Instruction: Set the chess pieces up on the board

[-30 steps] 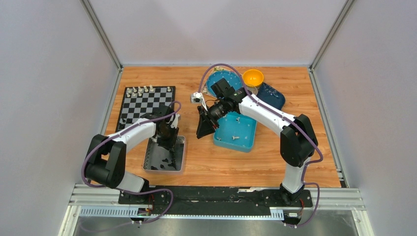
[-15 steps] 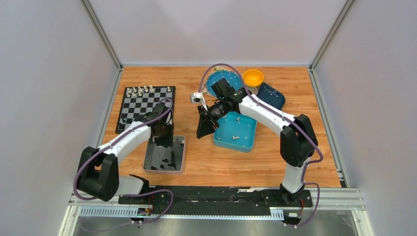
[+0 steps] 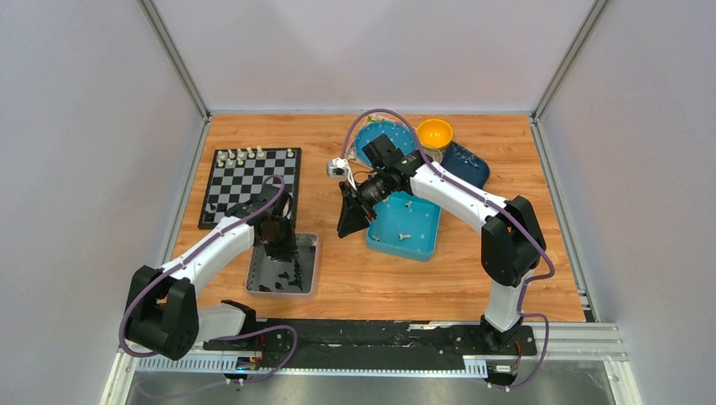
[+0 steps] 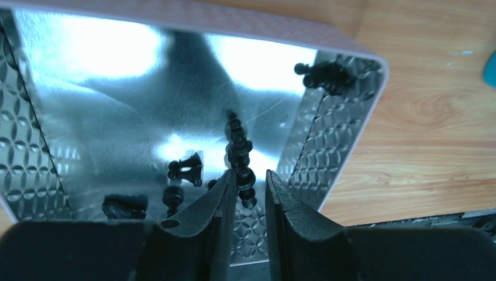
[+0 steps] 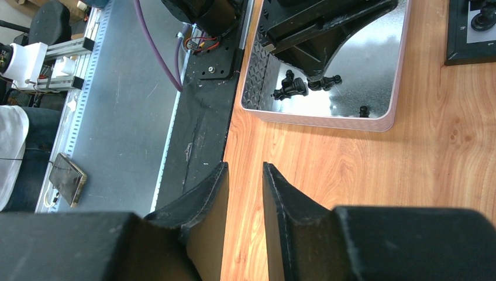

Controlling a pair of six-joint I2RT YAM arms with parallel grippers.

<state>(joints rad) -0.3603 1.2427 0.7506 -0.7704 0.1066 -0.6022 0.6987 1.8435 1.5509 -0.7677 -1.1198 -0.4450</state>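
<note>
Inspector: Where was the left gripper (image 4: 250, 174), and why?

Operator: It hung low inside the silver metal tray (image 4: 342, 146), near left on the wooden table (image 3: 380, 278), because the black chess pieces (image 4: 186, 170) lay there. Its jaws stood narrowly apart, straddling one black chessman (image 4: 238, 153). A gap showed at the right pad, so no firm grip was evident.

Inspector: And the right gripper (image 5: 244, 167)?

Operator: It hovered above bare wood between the silver tray and the blue tray (image 3: 405, 226). Its jaws were slightly parted and held nothing, probably to leave the left arm room.

Inspector: And the board (image 3: 251, 186)?

Operator: It lay at the far left, just beyond the silver tray. Cream-white pieces (image 3: 253, 155) lined its far row. Most squares were unoccupied, so setup appeared to be at an early stage.
</note>
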